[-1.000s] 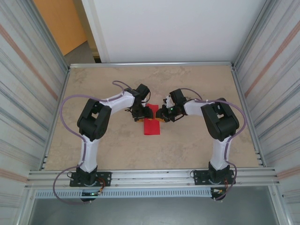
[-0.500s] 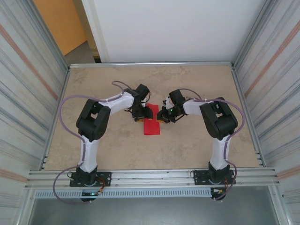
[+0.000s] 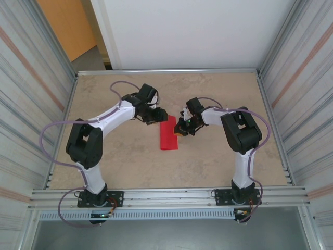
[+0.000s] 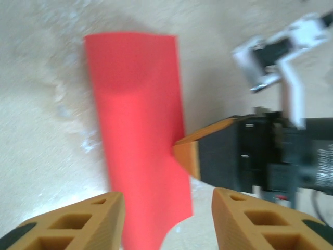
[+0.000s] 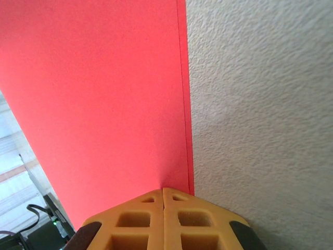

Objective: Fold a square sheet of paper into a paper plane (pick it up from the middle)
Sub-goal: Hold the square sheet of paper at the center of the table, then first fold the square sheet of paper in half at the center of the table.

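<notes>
The square sheet of paper (image 3: 167, 138), bright red, lies mid-table folded into a narrow rectangle. My right gripper (image 3: 178, 131) is shut on the middle of its right long edge. In the right wrist view the closed fingertips (image 5: 164, 190) meet the paper (image 5: 104, 104) just inside its layered edge. My left gripper (image 3: 156, 116) hangs beyond the sheet's far left corner. In the left wrist view it is open (image 4: 167, 200), with the paper's (image 4: 138, 114) near end below the gap and untouched. The right gripper's orange fingertip (image 4: 188, 156) shows there at the edge.
The beige table (image 3: 218, 161) is boxed in by ribbed metal walls left and right and a metal rail (image 3: 166, 195) at the front. A white panel stands behind the far edge. Purple cables loop off both arms.
The left arm has swung up and left, drawing its gripper off the paper. The right gripper has closed at the paper's right edge. More of the red rectangle now shows.
</notes>
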